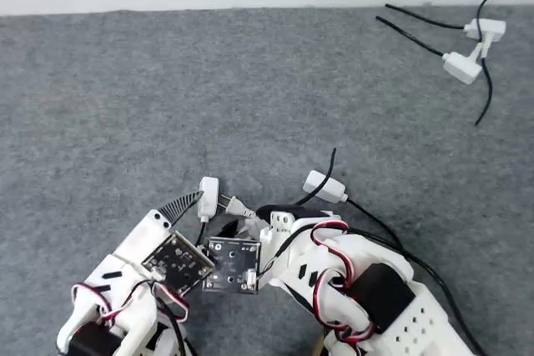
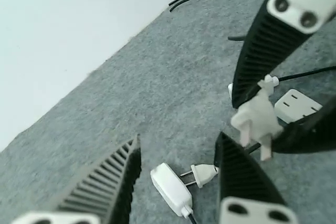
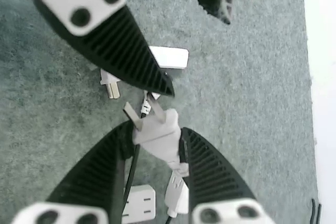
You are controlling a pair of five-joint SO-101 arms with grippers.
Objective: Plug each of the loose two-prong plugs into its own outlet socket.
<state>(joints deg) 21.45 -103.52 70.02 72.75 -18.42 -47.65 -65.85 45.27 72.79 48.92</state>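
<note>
Table [image 1: 167, 81] wearing grey felt-like cloth, matt, rough. Plug [image 3: 157, 132] showing smooth white plastic, faintly glossy; prongs [image 3: 130, 113] looking dull metal. Right pincer [image 3: 157, 109] showing black ribbed matt plastic.

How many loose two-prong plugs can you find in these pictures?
2. One plug lies on the grey mat, prongs toward a white socket, under the open left gripper. The second plug is clamped in the right gripper. The far cables are too small to judge.
</note>
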